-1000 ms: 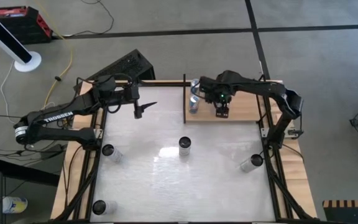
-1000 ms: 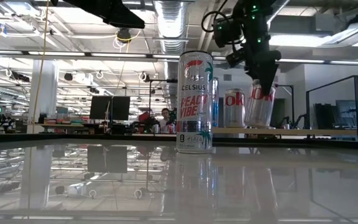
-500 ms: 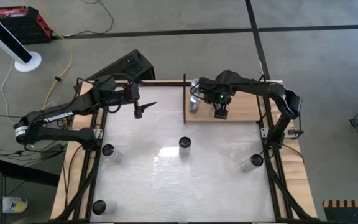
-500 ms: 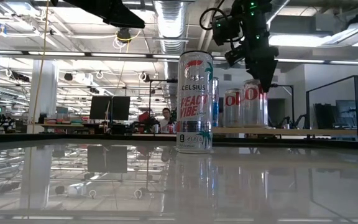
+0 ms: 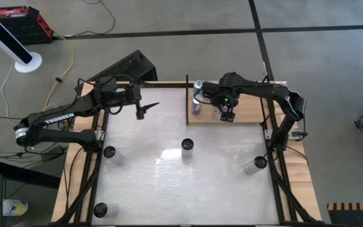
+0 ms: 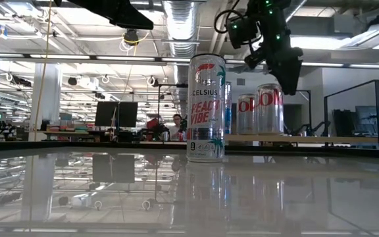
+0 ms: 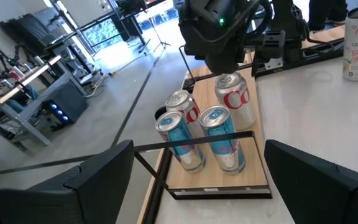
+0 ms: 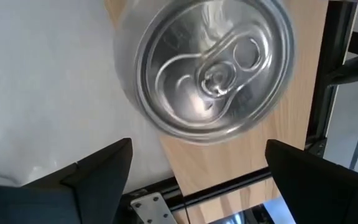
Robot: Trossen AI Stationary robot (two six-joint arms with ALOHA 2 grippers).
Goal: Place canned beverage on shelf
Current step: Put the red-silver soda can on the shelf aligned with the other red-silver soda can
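Observation:
A silver Coke can stands upright on its base on the tan wood shelf at the table's far right; it also shows in the low view and the left wrist view. My right gripper is open, just above the can's top, its fingers apart on either side and clear of it. Three more cans stand beside it on the shelf. My left gripper is open and empty, above the table's far left.
A Celsius can stands mid-table and shows in the low view. More cans are at the left, near left and right. Thin black rails edge the shelf.
My right gripper has set the tilted Coke can down on the shelf, where it now stands upright next to the other cans. It has let go and risen a little above the can's top.

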